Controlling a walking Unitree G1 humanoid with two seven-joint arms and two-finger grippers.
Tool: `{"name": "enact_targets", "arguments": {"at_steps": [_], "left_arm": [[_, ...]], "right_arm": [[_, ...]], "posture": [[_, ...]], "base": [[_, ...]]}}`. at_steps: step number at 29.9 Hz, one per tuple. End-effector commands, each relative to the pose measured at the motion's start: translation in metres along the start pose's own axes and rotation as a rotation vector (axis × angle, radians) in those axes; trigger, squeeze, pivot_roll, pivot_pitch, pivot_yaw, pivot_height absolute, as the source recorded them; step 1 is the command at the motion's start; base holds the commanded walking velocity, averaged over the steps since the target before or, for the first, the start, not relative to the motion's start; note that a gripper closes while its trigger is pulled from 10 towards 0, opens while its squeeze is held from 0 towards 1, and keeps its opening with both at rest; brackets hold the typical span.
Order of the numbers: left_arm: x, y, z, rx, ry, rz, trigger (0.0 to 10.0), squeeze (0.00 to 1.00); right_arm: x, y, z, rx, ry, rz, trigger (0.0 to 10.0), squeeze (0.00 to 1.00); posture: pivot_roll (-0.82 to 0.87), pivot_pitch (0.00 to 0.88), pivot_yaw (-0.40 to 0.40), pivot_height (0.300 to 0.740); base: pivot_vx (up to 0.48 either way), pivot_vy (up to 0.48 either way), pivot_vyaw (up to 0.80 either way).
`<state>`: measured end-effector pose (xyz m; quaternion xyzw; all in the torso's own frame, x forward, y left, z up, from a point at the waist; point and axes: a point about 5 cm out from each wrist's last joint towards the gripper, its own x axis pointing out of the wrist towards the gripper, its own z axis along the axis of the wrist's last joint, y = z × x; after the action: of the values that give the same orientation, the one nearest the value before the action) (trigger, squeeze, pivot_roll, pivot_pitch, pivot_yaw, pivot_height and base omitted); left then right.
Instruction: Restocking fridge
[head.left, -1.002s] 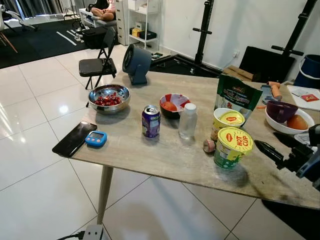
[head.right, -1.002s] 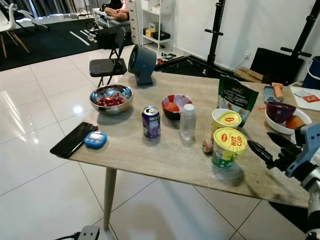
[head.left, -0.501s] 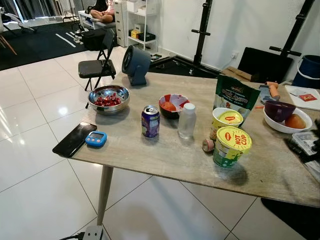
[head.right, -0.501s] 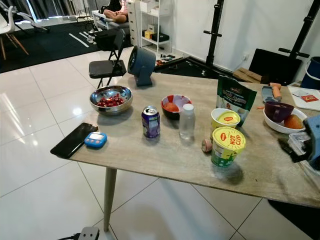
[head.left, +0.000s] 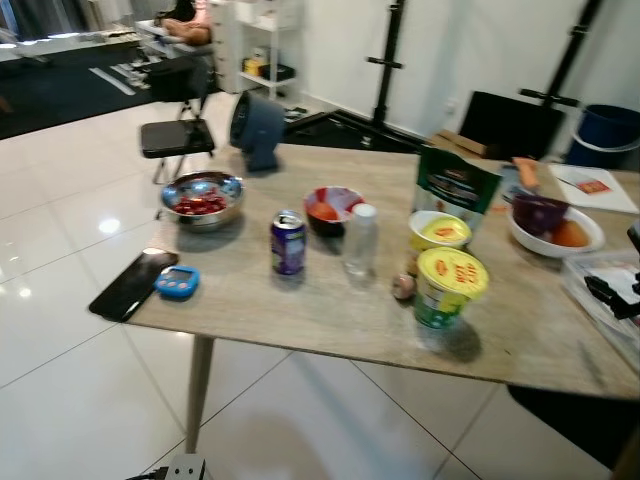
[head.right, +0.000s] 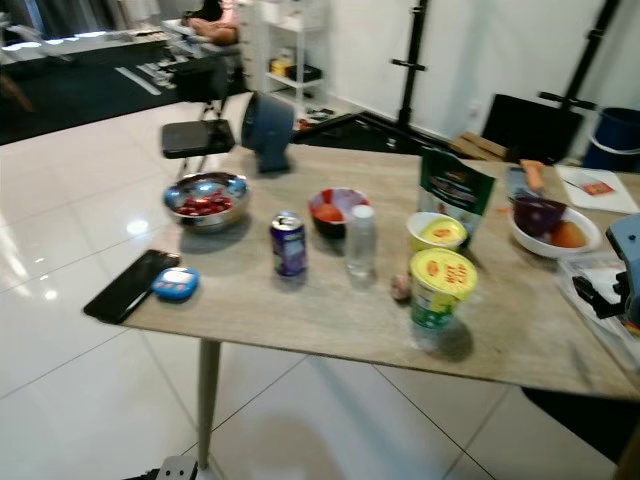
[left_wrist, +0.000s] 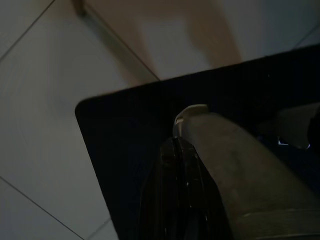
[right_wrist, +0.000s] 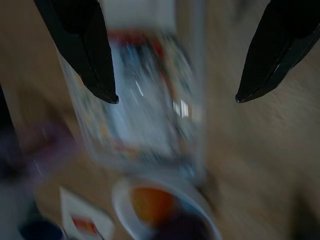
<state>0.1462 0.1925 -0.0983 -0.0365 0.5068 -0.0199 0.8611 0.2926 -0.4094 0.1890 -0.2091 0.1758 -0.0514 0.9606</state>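
While the right gripper (right_wrist: 175, 100) hangs wide open above the clear plastic packet (right_wrist: 145, 100) on the beige wooden table (head.left: 330, 315), centre both fingers before descending.

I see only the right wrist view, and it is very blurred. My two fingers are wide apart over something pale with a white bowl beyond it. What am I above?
Observer: The right gripper is at the table's right end, over a clear plastic tray near the edge.
Operator: Is the white bowl close to that tray?
Observer: Yes, the white bowl sits just behind the tray, with a purple bowl and something orange in it.
Operator: Where are the noodle cups from there?
Observer: Two yellow-lidded cups stand to the tray's left, one behind the other, in front of a green pouch.
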Motion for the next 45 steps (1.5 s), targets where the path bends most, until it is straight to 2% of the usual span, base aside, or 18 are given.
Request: {"name": "enact_targets", "arguments": {"at_steps": [1,10,12,16,20,22,23,24,25,31,32,38,45], "left_arm": [[-0.001,0.002,-0.003,-0.002,0.011,0.004,10.0,0.0],[-0.001,0.001,-0.003,0.001,0.012,0.004,10.0,0.0],[0.0,0.0,-0.004,0.003,0.013,0.001,10.0,0.0],[0.0,-0.001,-0.004,0.008,0.015,-0.001,10.0,0.0],[0.0,-0.001,-0.004,0.012,0.017,-0.001,10.0,0.0],[0.0,-0.001,-0.003,0.016,0.017,-0.001,10.0,0.0],[0.0,-0.001,-0.003,0.016,0.017,-0.001,10.0,0.0],[0.0,0.0,-0.003,0.019,0.017,-0.001,10.0,0.0],[0.0,0.0,-0.003,0.019,0.017,-0.001,10.0,0.0],[0.0,-0.001,-0.003,0.02,0.018,-0.004,10.0,0.0],[0.0,-0.001,-0.003,0.02,0.018,-0.004,10.0,0.0],[0.0,-0.002,-0.005,0.013,0.022,-0.004,10.0,0.0],[0.0,-0.003,-0.006,0.006,0.021,-0.004,10.0,0.0]], "right_arm": [[0.001,0.002,-0.003,0.017,0.012,0.009,10.0,0.0],[0.005,0.007,0.008,-0.011,-0.01,0.057,10.0,0.0],[0.011,0.018,0.019,-0.011,-0.081,0.114,10.0,0.0],[0.015,0.027,0.029,0.03,-0.148,0.174,10.0,0.0],[0.019,0.034,0.035,0.036,-0.169,0.207,10.0,0.0],[0.024,0.045,0.039,0.005,-0.162,0.249,10.0,0.0],[0.024,0.045,0.039,0.005,-0.162,0.249,10.0,0.0],[0.029,0.056,0.043,-0.027,-0.156,0.286,10.0,0.0],[0.029,0.056,0.043,-0.027,-0.156,0.286,10.0,0.0],[0.041,0.082,0.054,-0.071,-0.137,0.349,10.0,0.0],[0.041,0.082,0.054,-0.071,-0.137,0.349,10.0,0.0],[0.049,0.096,0.051,-0.201,-0.008,0.36,10.0,0.0],[0.054,0.103,0.054,-0.22,0.035,0.348,10.0,0.0]], "posture": [[-0.01,0.0,-0.008,0.74],[-0.01,0.0,-0.013,0.74],[-0.01,0.0,-0.014,0.74],[-0.01,0.0,-0.015,0.74],[-0.02,0.0,-0.015,0.74],[-0.01,0.0,-0.015,0.74],[-0.01,0.0,-0.015,0.74],[-0.02,0.0,-0.015,0.74],[-0.02,0.0,-0.015,0.74],[-0.01,0.0,-0.016,0.74],[-0.01,0.0,-0.016,0.74],[0.0,0.0,-0.021,0.74],[0.0,0.0,-0.022,0.74]], "base": [[0.0,0.0,-0.71],[0.0,0.0,-0.72],[0.0,0.0,-0.59],[0.0,0.0,-0.11],[0.0,0.0,0.0],[0.0,0.0,0.0],[0.0,0.0,0.0],[0.0,0.0,0.0],[0.0,0.0,0.0],[0.0,0.0,0.0],[0.0,0.0,0.0],[0.0,0.0,0.0],[0.0,0.0,0.0]]}}
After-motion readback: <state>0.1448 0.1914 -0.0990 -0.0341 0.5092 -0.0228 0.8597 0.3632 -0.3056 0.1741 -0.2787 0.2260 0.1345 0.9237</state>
